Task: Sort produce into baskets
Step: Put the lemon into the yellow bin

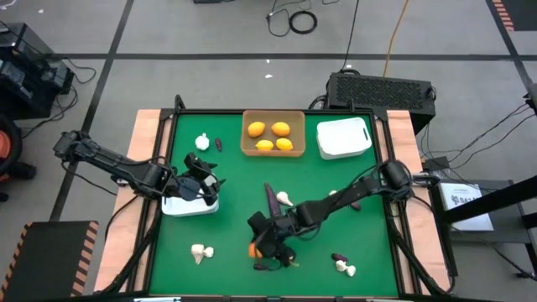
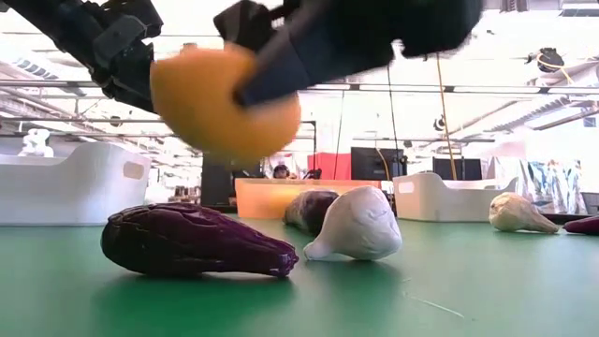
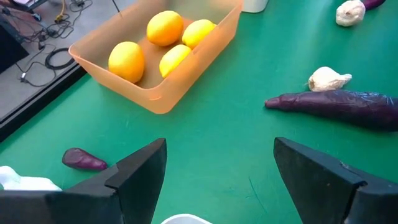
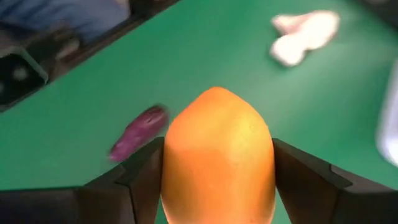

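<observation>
right gripper point(image 4: 214, 180) jaws clamp orange fruit point(image 4: 217, 155), lifted clear of green table point(image 1: 235, 201), well short of tan basket point(image 1: 273, 151) with 4 yellow fruits | carry high, release inside | left gripper point(image 3: 217, 180) open, over white basket point(image 1: 189, 205) left of tan basket

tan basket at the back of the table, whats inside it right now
The tan basket holds four yellow-orange fruits, all in plain sight from above. Nothing else shows inside; the floor around the fruits is bare.
</observation>
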Robot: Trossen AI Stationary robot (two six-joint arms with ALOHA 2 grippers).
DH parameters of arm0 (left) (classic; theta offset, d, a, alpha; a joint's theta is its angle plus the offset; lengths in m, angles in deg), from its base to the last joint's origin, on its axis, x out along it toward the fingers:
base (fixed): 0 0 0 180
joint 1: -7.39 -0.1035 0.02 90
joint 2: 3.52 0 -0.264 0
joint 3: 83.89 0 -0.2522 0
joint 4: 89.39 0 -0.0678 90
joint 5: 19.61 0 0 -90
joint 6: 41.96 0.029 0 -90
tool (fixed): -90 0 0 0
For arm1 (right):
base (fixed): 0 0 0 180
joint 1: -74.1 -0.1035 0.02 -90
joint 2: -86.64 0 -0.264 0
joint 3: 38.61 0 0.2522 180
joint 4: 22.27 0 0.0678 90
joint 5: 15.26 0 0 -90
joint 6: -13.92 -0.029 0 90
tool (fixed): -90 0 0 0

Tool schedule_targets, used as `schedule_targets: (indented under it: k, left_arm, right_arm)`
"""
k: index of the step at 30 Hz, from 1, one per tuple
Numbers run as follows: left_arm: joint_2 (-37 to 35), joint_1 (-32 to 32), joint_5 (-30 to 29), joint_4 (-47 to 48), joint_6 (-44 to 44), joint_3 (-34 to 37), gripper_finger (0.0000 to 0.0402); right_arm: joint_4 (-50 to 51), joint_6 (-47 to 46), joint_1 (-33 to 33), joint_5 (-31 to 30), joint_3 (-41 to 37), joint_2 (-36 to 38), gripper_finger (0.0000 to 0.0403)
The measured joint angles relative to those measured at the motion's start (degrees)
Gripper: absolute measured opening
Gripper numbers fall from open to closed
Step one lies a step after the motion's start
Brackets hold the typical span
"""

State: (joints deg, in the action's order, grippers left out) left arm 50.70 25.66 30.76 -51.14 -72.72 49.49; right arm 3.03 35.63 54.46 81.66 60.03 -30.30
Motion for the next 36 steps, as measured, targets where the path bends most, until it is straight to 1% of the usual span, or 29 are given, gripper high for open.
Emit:
schedule_targets:
  k: [6,13,21,25,29,33,36]
  left_arm:
    - [-0.02,-0.01,0.0,0.07,0.05,0.0,0.0303]
    - [-0.02,-0.01,-0.02,0.28,0.13,0.0,0.0303]
    - [-0.02,-0.01,-0.02,0.28,0.17,0.0,0.0303]
    - [-0.02,-0.01,-0.02,0.35,0.17,0.0,0.0303]
    - [-0.02,-0.01,-0.04,0.38,1.06,0.0,0.0303]
    - [-0.02,-0.01,-0.04,0.28,1.22,0.0,0.0303]
    - [-0.02,-0.03,-0.04,0.28,1.21,0.0,0.0303]
  right_arm:
    - [2.53,1.36,5.05,-5.63,0.0,6.16,0.0252]
    - [3.68,1.66,14.87,-8.5,0.02,10.58,0.0252]
    - [4.63,1.01,28.34,-8.75,0.02,10.82,0.0252]
    - [5.98,-3.33,35.23,-8.83,0.02,10.82,0.0252]
    - [9.98,-8.11,41.77,-8.98,0.02,10.82,0.0252]
    - [13.27,-11.59,46.46,-8.96,0.02,9.86,0.0252]
    - [15.64,-12.95,48.72,-8.89,-0.04,9.82,0.0252]
